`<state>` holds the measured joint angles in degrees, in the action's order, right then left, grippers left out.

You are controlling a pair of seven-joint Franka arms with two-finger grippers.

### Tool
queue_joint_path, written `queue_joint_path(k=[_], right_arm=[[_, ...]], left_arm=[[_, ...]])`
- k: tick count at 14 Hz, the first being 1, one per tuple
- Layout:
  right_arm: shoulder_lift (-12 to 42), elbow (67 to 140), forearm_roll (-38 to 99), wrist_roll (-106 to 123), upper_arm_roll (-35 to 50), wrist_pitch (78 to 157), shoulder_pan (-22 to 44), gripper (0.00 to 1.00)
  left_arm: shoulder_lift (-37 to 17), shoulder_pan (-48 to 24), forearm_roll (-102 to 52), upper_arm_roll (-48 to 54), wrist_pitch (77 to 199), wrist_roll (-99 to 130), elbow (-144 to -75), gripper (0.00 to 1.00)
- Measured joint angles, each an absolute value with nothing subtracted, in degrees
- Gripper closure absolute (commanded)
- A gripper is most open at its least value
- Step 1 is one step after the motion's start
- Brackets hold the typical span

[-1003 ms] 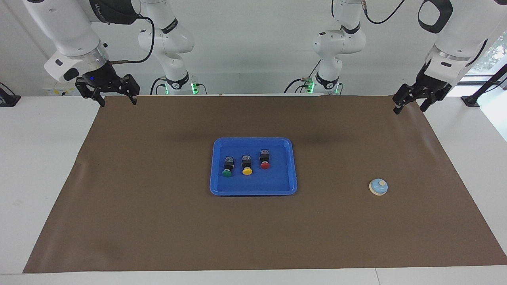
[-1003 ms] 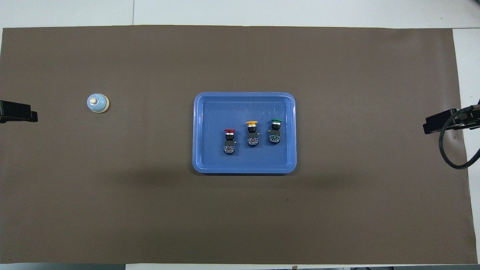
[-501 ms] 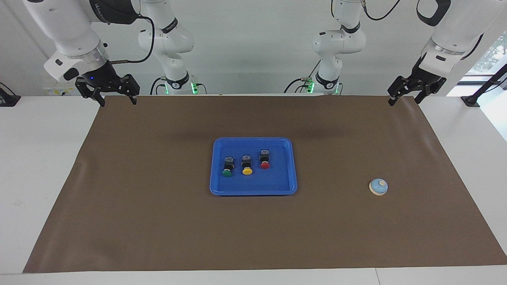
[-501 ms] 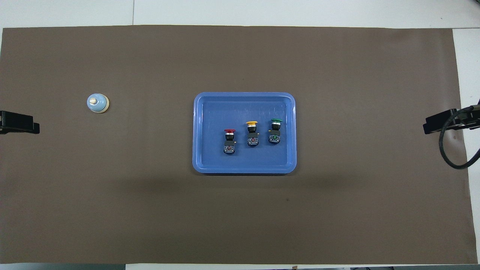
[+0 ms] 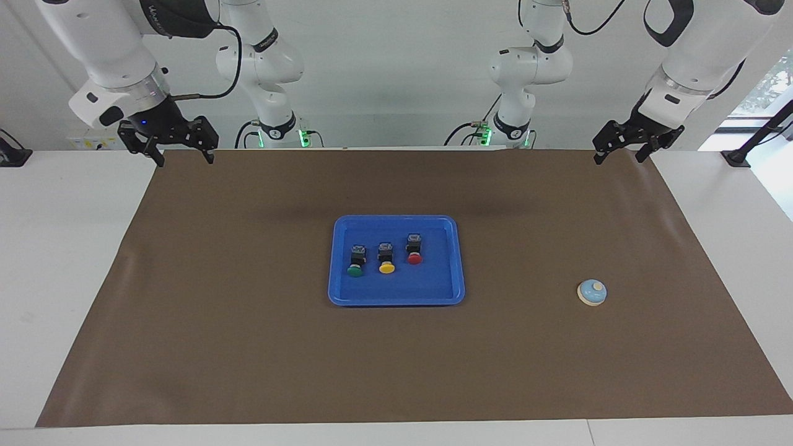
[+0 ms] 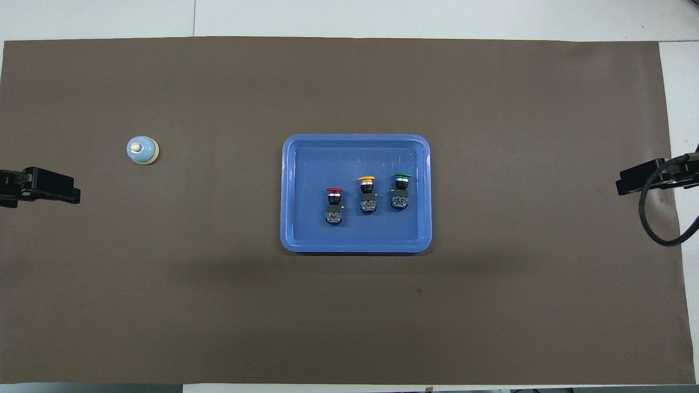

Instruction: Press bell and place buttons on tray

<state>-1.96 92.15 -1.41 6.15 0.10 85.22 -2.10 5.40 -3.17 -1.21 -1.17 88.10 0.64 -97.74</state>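
Here, a brown mat (image 5: 248, 347) is spread over a white table (image 5: 62, 248) | white wall (image 5: 396, 74) is seen | left gripper (image 5: 618, 147) and right gripper (image 5: 183, 153) are held with fingers apart, empty.

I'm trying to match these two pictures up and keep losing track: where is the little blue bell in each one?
Facing view: the bell sits low at the picture's right, on the brown mat, apart from the tray.
Overhead view: the bell sits at the picture's left, above mid-height.
Shared landmark: the blue tray with three buttons, mid-table in both; the bell lies toward the left arm's end.
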Motion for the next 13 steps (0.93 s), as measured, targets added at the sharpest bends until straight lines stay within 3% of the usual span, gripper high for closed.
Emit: queue_joint_path(k=[13], right_arm=[[-2.0, 92.2, -1.4, 6.2, 0.1, 85.2, -2.1, 0.0]], left_arm=[[5.4, -4.3, -1.2, -1.4, 87.9, -1.7, -97.9, 0.0]])
